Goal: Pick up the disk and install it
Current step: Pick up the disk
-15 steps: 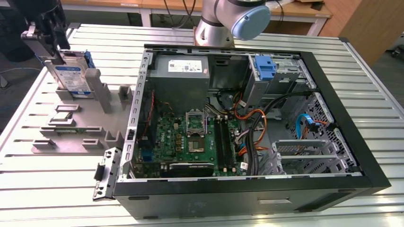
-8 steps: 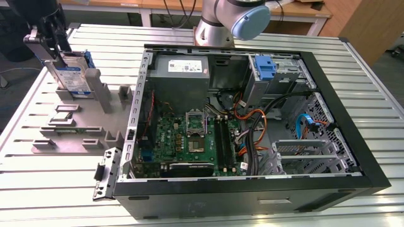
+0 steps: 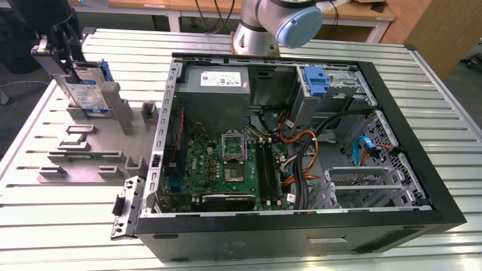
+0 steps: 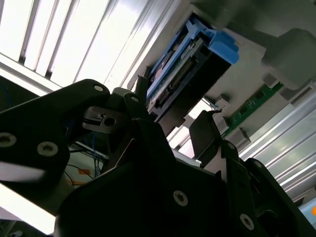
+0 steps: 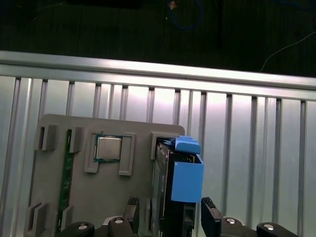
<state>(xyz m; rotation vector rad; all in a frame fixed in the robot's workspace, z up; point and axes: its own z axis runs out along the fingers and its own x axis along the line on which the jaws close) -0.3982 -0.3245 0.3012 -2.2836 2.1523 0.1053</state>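
Disk (image 3: 87,93): stands on edge in the grey tray (image 3: 101,135), long axis upright, blue bracket on top | your pincer (image 5: 170,203): fingers apart, straddling it | slatted metal worktop (image 3: 60,226), open computer case (image 3: 301,227) beside the tray

disk (image 3: 87,91): 1 | grey tray (image 5: 139,129): 1 | computer case (image 3: 301,224): 1 | robot arm (image 3: 290,22): 1

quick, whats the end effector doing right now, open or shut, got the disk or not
end effector: open, straddling the upright disk, not clamped on it
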